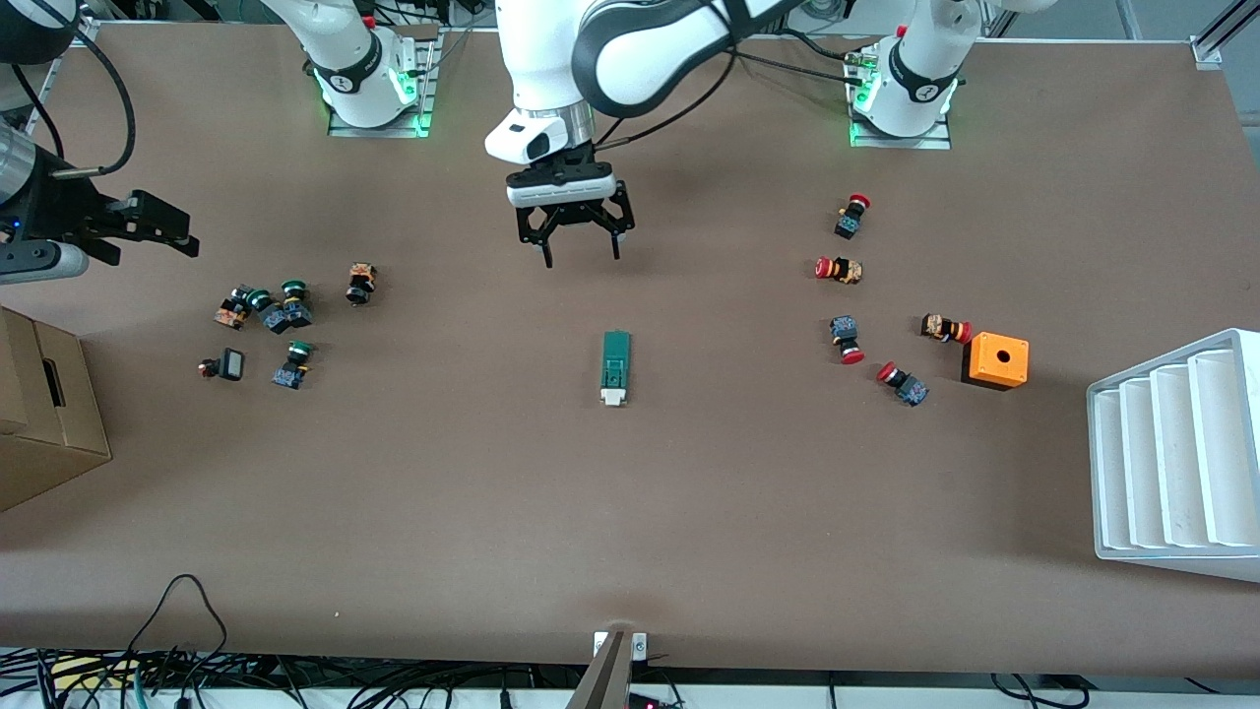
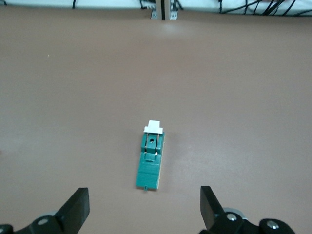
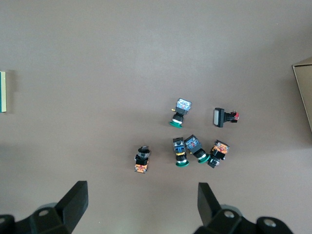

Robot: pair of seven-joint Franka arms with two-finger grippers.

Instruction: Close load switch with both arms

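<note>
The load switch is a narrow dark-green block that lies flat in the middle of the table, with its white tab at the end nearer the front camera. My left gripper hangs open and empty over the bare table, just short of the switch's green end on the robots' side. The left wrist view shows the switch ahead of the spread fingers of the left gripper. My right gripper is open and empty over the right arm's end of the table, near the green-capped buttons. The right wrist view has the right gripper and a sliver of the switch.
Several green-capped push buttons lie toward the right arm's end, also in the right wrist view. Several red-capped buttons and an orange box lie toward the left arm's end. A white rack and a cardboard box sit at the table's ends.
</note>
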